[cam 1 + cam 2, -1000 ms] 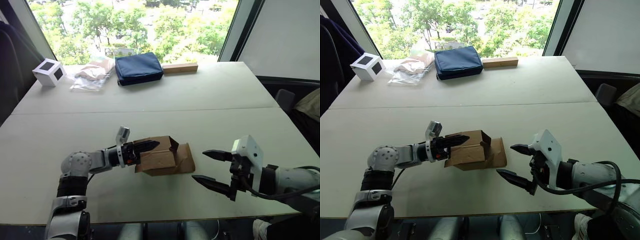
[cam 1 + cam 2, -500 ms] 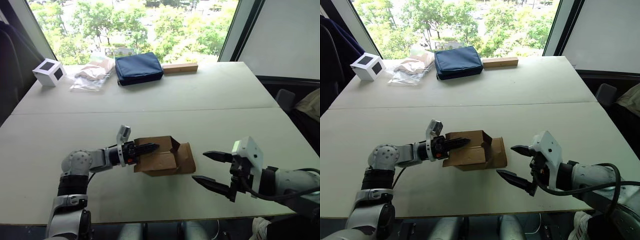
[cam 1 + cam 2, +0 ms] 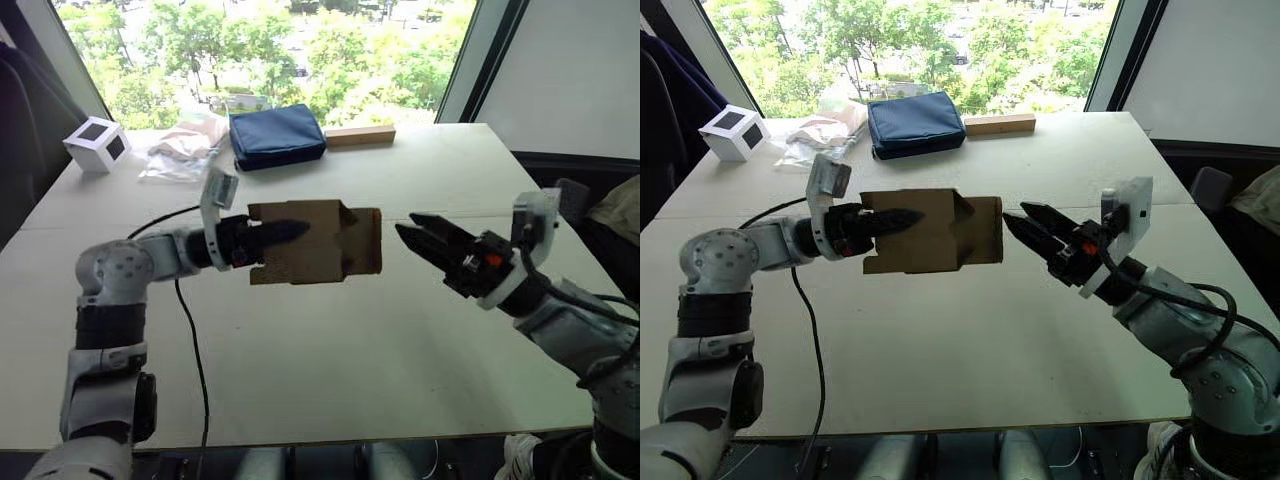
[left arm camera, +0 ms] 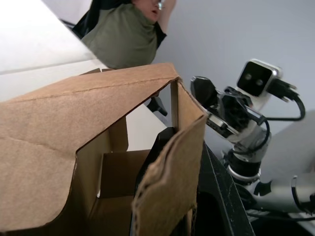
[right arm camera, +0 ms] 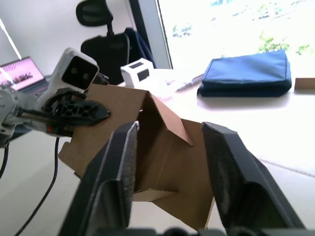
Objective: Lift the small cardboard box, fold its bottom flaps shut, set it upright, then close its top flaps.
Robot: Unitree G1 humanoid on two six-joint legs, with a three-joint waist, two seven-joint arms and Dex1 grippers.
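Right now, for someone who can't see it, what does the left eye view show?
The left gripper holds the small cardboard box above the table, while the open right gripper points at its flapped end. A blue pouch lies near the window.

The small cardboard box (image 3: 310,242) is held clear of the table (image 3: 330,340) by the left gripper (image 3: 275,232), so open room is found beneath it. Just beyond the box's open flaps, the right gripper (image 3: 425,235) is parted, a narrow gap between. The blue pouch (image 3: 277,136) and wooden block (image 3: 360,135) lie well behind both grippers.
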